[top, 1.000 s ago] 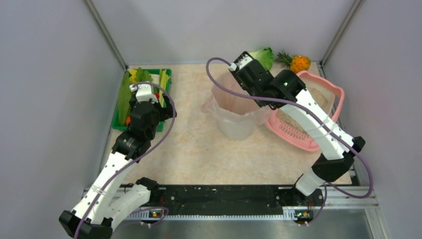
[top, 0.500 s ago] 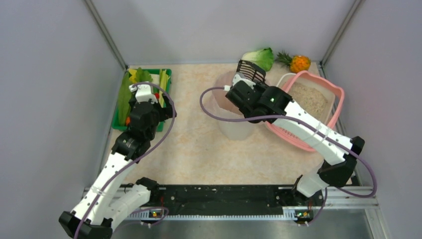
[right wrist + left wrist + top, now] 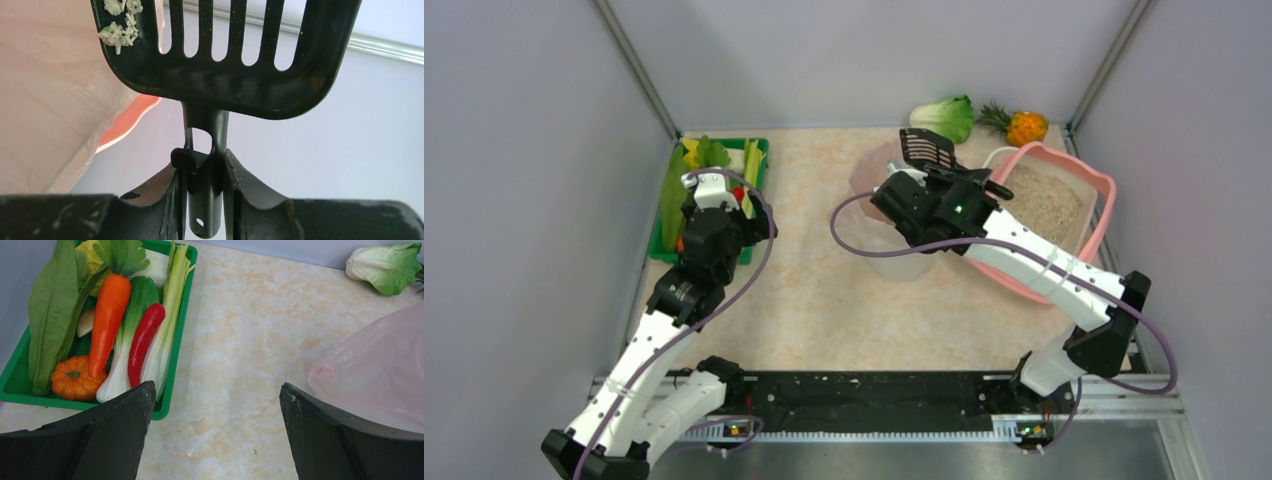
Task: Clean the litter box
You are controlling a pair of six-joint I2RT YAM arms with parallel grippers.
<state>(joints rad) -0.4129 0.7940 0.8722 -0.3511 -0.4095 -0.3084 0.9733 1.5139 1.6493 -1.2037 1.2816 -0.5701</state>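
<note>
Scoop raised over bin (clumps stuck); right hand clamps it, left hand wide; litter box holds granules.

The left arm reaches forward, the left gripper spread wide with nothing between its fingers. The right arm bends inward to the left — the right gripper pinches the handle of a black scoop.

beige marbled desk, walled on three sides. in the far left corner, green tray packed with vegetables. toward the back middle, white bin lined in pink. just right of it, pink litter box filled with sandy granules. along the back edge, cabbage beside pineapple.
</note>
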